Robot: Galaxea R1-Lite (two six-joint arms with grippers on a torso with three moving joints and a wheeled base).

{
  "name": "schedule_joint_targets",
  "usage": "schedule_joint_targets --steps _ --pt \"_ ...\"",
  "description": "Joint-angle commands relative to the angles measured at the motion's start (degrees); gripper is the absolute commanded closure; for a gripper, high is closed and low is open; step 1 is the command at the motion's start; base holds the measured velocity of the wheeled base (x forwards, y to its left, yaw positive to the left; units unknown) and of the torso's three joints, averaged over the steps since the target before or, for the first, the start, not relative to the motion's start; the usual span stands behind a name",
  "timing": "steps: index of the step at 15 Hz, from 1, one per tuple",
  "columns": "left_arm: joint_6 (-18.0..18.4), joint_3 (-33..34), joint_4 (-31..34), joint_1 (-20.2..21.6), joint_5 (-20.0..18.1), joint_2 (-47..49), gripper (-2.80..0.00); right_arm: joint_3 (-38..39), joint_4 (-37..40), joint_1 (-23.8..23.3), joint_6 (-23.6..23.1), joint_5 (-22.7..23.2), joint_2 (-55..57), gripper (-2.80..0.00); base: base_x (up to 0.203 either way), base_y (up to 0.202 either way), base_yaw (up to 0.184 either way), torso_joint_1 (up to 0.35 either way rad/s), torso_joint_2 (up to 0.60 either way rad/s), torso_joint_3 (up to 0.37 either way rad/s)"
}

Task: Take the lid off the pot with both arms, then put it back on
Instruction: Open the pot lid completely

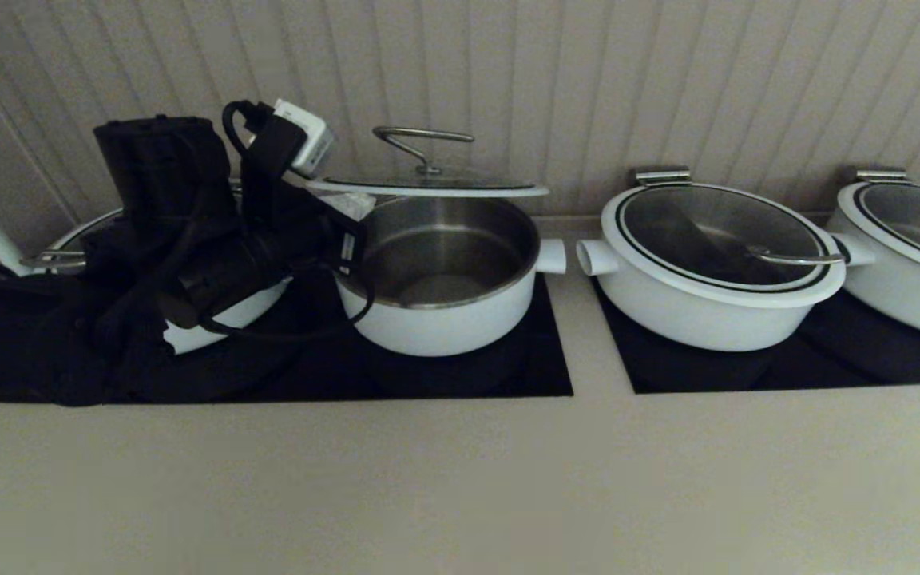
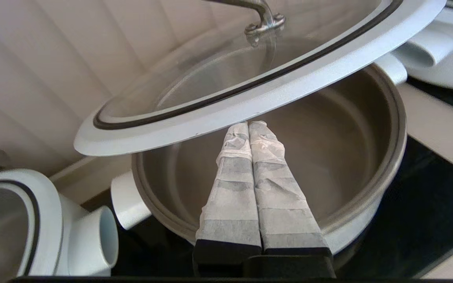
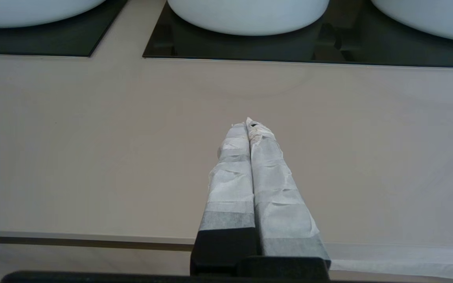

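Note:
The white pot (image 1: 444, 319) with a steel inside stands open on the left black cooktop (image 1: 540, 375). Its glass lid (image 1: 428, 188), white-rimmed with a metal loop handle (image 1: 420, 140), is tilted over the pot, its front edge raised. My left gripper (image 1: 352, 206) is at the pot's left edge. In the left wrist view its taped fingers are pressed together (image 2: 249, 124), tips under the lid's rim (image 2: 250, 98), over the pot's inside (image 2: 368, 157). The rim seems to rest on the tips. My right gripper (image 3: 249, 124) is shut and empty over bare counter, out of the head view.
A second lidded white pot (image 1: 715, 263) stands on the right cooktop (image 1: 747, 371), and a third (image 1: 907, 247) at the far right. Another lidded pot (image 2: 14, 220) sits behind my left arm. A panelled wall stands close behind the pots. The beige counter (image 1: 460, 479) runs along the front.

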Motion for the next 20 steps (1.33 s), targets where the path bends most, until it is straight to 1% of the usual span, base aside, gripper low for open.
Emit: schedule_joint_targets --steps 1,3,8,12,14,18,20 --pt "0.3 -1.5 -0.2 0.0 0.0 -0.1 0.0 0.0 0.0 0.0 -0.1 0.0 0.1 0.0 0.0 0.0 0.0 0.0 0.0 0.0" --pt "1.1 -2.6 -0.1 0.0 0.0 -0.1 0.0 0.0 0.0 0.0 -0.1 0.0 0.1 0.0 0.0 0.0 0.0 0.0 0.0 0.0" --pt "1.1 -3.4 -0.1 0.0 0.0 -0.5 0.0 0.0 0.0 0.0 -0.1 0.0 0.1 0.0 0.0 0.0 0.0 0.0 0.0 0.0" --pt "1.2 -5.8 0.3 0.0 0.0 -0.2 0.0 0.0 0.0 0.0 0.0 0.0 0.1 0.0 0.0 0.0 0.0 0.0 0.0 0.0" --pt "1.3 -5.4 0.8 0.0 0.0 -0.6 0.0 0.0 -0.1 0.0 -0.1 0.0 0.1 0.0 0.0 0.0 0.0 0.0 0.0 0.0" --pt "2.4 -0.7 10.5 0.0 0.0 -5.5 0.0 0.0 0.0 0.0 -0.1 0.0 0.1 0.0 0.0 0.0 0.0 0.0 0.0 0.0" --pt "2.5 0.6 18.4 0.0 -0.1 -8.8 0.0 0.0 0.0 0.0 -0.1 0.0 0.1 0.0 0.0 0.0 0.0 0.0 0.0 0.0"
